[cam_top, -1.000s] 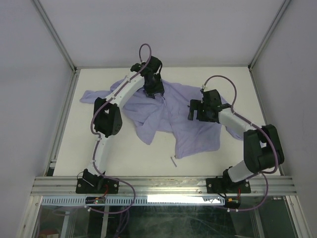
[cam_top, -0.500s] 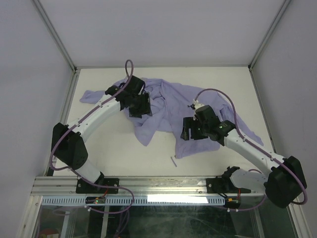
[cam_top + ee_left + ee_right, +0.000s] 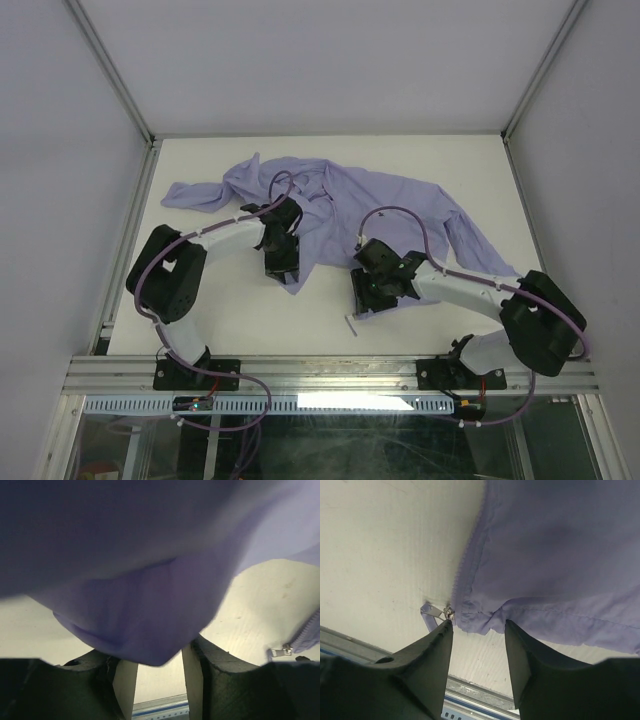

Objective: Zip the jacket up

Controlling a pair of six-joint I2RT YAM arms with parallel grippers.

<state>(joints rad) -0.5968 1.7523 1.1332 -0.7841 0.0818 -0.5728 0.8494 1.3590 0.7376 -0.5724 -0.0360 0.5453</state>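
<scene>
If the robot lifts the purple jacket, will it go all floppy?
Probably floppy: the jacket lies wrinkled and bunched. It would likely sag, like the fold drooping by the left gripper. It looks thin, so probably light.

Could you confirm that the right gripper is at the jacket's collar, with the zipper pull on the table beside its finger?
Not the collar: the right wrist view shows the right gripper at the hem corner of the jacket. The zipper pull is on the table beside its finger.

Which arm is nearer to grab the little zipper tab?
Probably right: the right claw sits at the jacket corner, the zipper tab beside one fingertip. The left claw straddles a corner without one.
</scene>
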